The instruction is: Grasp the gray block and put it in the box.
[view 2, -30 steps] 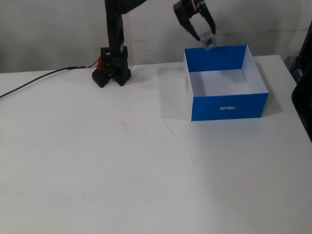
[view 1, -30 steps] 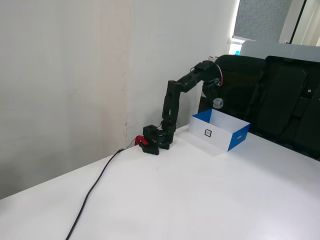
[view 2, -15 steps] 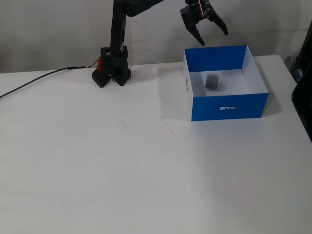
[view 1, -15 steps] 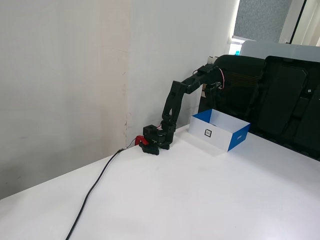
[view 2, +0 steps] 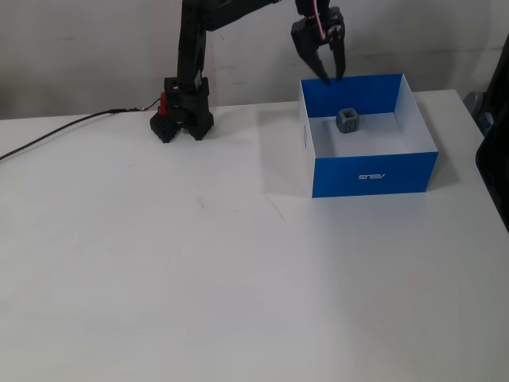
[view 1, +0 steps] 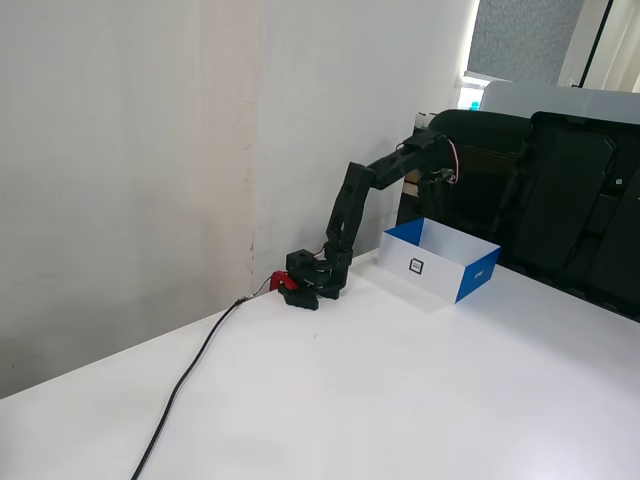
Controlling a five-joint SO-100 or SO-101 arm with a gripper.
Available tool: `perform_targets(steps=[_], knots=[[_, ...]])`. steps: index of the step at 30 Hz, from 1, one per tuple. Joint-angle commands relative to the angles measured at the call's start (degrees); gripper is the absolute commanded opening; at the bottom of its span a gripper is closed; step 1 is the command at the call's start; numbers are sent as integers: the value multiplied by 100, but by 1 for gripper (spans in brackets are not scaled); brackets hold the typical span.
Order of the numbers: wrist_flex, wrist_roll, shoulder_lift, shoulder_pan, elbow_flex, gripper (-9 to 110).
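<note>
— Where's the gray block (view 2: 347,120) sitting, from where you stand?

— On the white floor of the box (view 2: 374,173), toward the back wall. In a fixed view it lies just below the fingers (view 2: 328,74) and a touch to their right, clear of them. Nothing is touching it.

— And the fingers themselves?

— Spread apart, pointing down, with a plain gap between the two tips and nothing in that gap. They hang over the back left corner of the box, above its blue rim. A red wire runs along the wrist just above them.

— Can you see that from the other side too?

— In a fixed view the fingers (view 1: 441,181) are dark against a black chair (view 1: 570,200) right behind them, so their spread is hard to read there. The block is hidden by the box (view 1: 440,260) wall in that view. The square black-outlined label (view 1: 417,265) faces that camera, well below the fingers.

— What else is around?

— The arm's base (view 2: 181,119) stands on the white surface (view 2: 199,270) well to the left of the fingers, with a black cable (view 2: 56,131) trailing off from it farther left.
</note>
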Motion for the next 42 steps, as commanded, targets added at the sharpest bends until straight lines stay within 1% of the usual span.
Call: perform_targets(steps=[1,8,12,17,29,38,42], knots=[[149,114,536,-483,-26,0],[149,185,1248,-1591,510,0],[26,185,1758,-2232,1143,0],[-185,185,2452,-2760,2145,0],[-1248,114,4781,-4386,5133,0],[-2232,62,5739,-5827,6486,0],[-2804,-70,6100,-6179,7286,0]])
